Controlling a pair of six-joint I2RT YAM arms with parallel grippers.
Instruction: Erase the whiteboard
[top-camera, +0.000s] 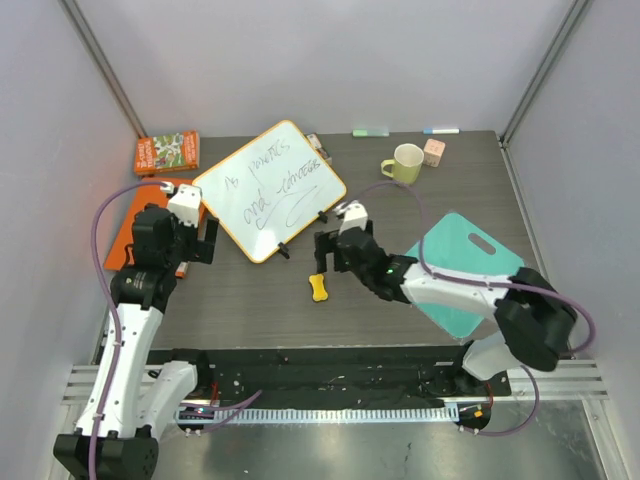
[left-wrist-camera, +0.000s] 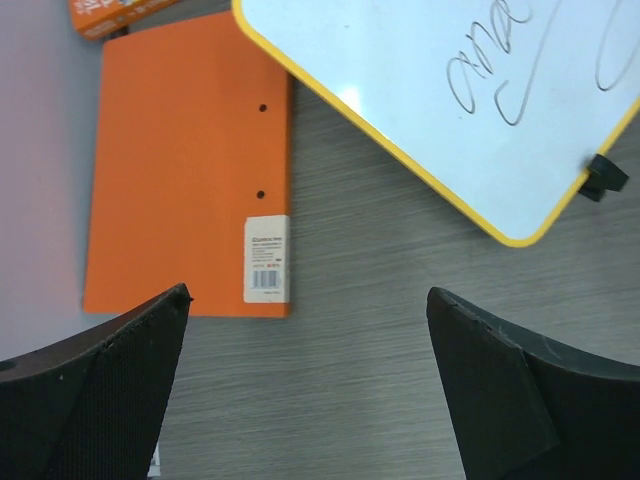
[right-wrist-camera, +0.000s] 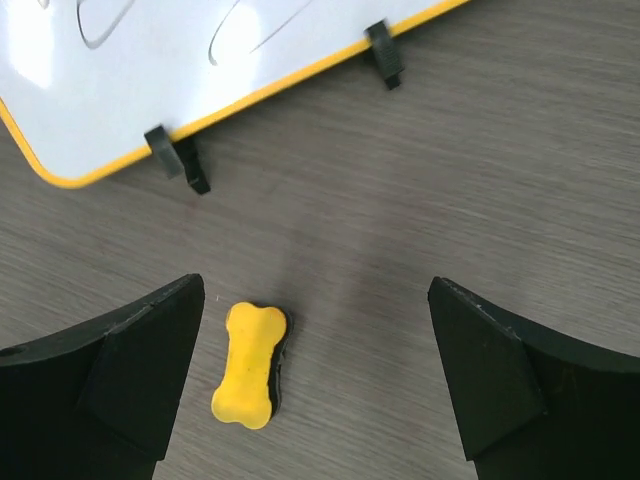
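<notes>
The whiteboard (top-camera: 270, 190) is lying askew on the bench (top-camera: 250, 310), dark handwriting across it, so the step in hand is picking up the yellow bone-shaped block (right-wrist-camera: 250, 365), probably the eraser. The right hand (right-wrist-camera: 315, 290) is hovering wide open and empty beside it, and is needing to centre over it, drop and close.

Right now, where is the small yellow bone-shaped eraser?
The eraser lies on the table near the middle of the top view, just nearer the arms than the whiteboard, beside the open right gripper.
</notes>
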